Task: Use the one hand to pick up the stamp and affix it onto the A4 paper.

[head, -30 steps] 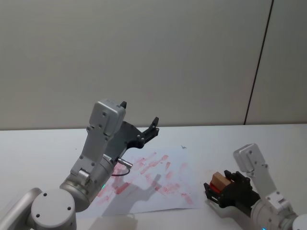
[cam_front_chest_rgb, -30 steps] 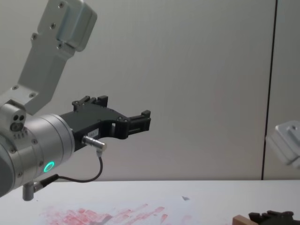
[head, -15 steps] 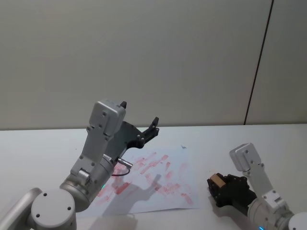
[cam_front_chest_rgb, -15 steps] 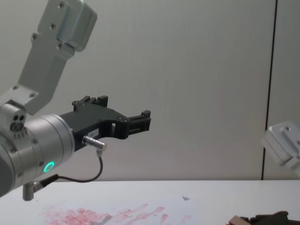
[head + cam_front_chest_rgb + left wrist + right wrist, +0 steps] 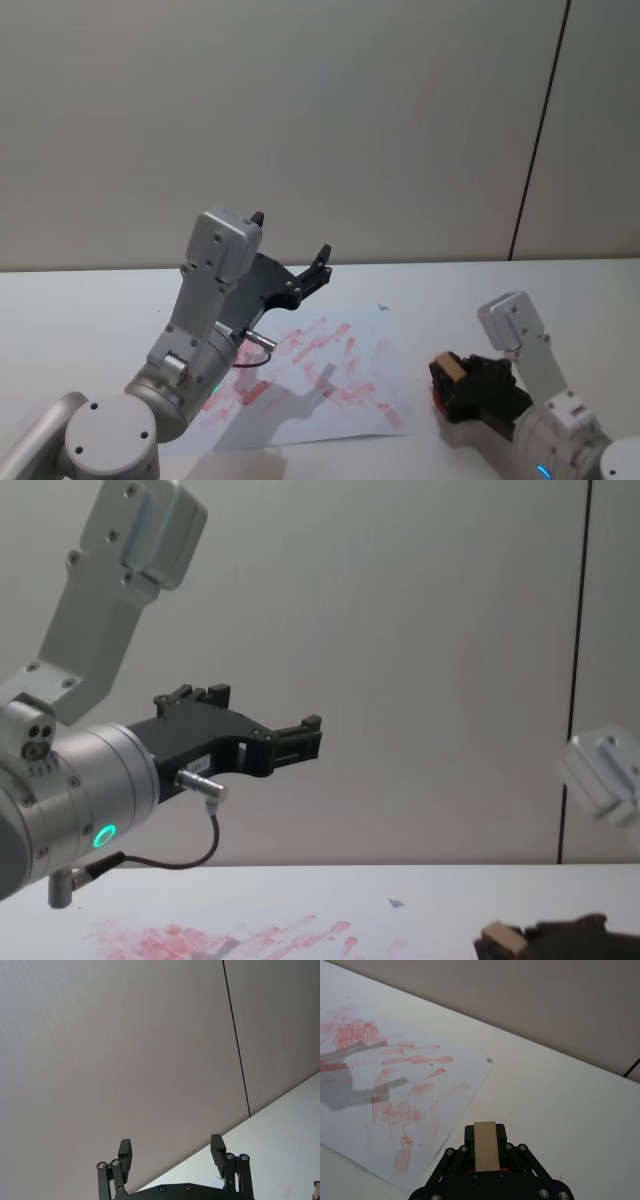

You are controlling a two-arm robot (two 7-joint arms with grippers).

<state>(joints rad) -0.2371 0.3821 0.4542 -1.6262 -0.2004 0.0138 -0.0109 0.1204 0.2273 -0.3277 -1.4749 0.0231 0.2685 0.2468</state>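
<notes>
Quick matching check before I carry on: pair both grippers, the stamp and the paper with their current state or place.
1 left gripper
2 right gripper
3 stamp
4 A4 paper

A flat on the table, red-printed
B open, held high in the air
C clamped in the jaws
D low beside the paper's right edge

Pairs: 1-B, 2-D, 3-C, 4-A
</notes>
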